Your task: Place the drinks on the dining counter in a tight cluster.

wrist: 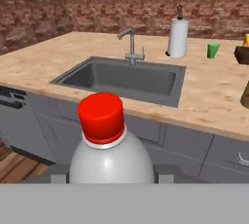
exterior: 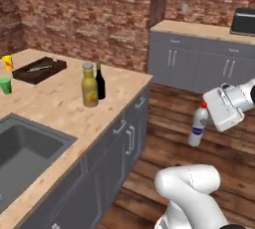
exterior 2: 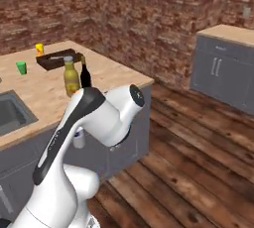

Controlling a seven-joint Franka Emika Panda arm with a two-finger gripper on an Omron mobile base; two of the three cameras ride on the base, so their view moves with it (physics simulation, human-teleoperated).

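Three drinks, we count: the small red-capped bottle [exterior: 197, 126] hangs upright, cap up, over the wooden floor [exterior: 164, 138] with open room all around, well off the dining counter [exterior: 60, 106]. Our gripper [exterior: 208, 119] pinches it, jaws closed on its body from the side. Near the counter's far corner the fat yellow-olive bottle [exterior: 89, 85] and dark wine bottle [exterior: 100, 82] stand upright, just beside each other. Beyond lie a dark tray [exterior: 40, 69] and green cup [exterior: 6, 85]; the steel sink [exterior: 22, 146] is nearer, to the left.
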